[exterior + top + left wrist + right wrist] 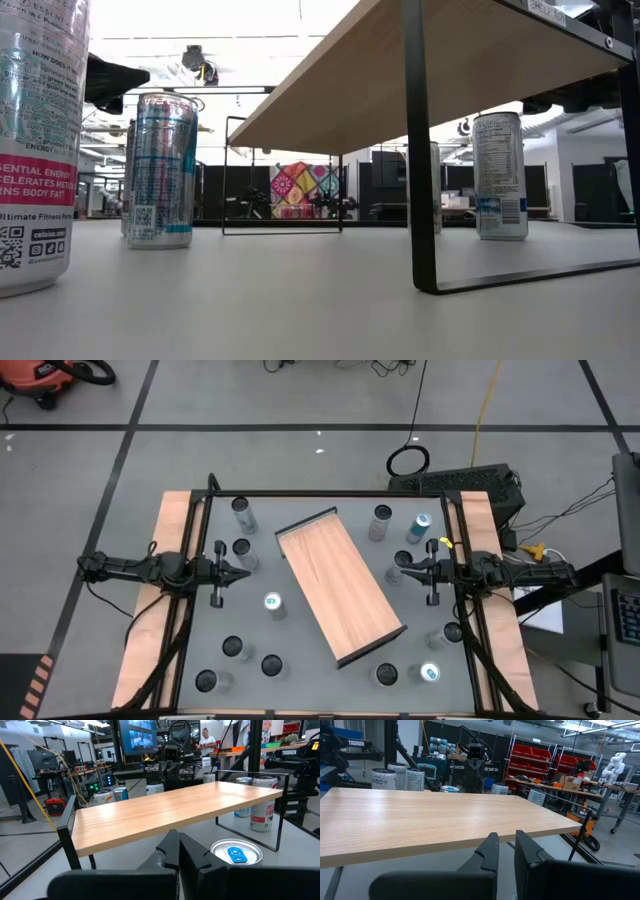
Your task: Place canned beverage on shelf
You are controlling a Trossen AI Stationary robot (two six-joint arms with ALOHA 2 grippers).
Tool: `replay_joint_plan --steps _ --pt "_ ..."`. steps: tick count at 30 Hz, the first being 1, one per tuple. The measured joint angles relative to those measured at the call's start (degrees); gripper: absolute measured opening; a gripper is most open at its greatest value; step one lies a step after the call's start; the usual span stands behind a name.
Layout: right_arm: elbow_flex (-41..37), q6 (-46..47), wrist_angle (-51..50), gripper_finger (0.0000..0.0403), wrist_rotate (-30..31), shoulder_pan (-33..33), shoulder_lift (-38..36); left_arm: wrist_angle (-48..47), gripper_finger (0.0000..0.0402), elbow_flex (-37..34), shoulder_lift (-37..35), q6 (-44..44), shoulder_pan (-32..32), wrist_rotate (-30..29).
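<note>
Currently: left gripper [244,572] closed | right gripper [392,573] closed | shelf [338,583] seemingly bare

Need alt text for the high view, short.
Top-down: an empty wooden shelf sits diagonally mid-table, with about a dozen upright cans scattered on the grey tabletop around it. The left end effector and right end effector, both shut and empty, face it from opposite sides.

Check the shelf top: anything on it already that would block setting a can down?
Nothing visible. The shelf board is bare in the high view and both wrist views; every can stands on the grey table around it. The left gripper and right gripper wait at either side, jaws shut and empty.
</note>
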State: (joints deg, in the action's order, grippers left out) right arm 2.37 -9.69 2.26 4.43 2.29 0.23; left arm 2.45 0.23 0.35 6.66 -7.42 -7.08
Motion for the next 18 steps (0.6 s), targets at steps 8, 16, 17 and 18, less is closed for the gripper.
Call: replay_joint_plan --steps 8,16,17,18 --pt "0.0 0.0 0.0 0.0000 0.0 0.0 0.0 0.0 0.0000 0.0 0.0 0.0 0.0 0.0" --pt "0.0 0.0 0.0 0.0000 0.0 0.0 0.0 0.1 0.0000 0.0 0.0 -0.3 -0.1 0.0" --pt "0.0 0.0 0.0 0.0000 0.0 0.0 0.0 0.1 0.0000 0.0 0.0 -0.3 -0.1 0.0" --pt "0.0 0.0 0.0 0.0000 0.0 0.0 0.0 0.1 0.0000 0.0 0.0 -0.3 -0.1 0.2"
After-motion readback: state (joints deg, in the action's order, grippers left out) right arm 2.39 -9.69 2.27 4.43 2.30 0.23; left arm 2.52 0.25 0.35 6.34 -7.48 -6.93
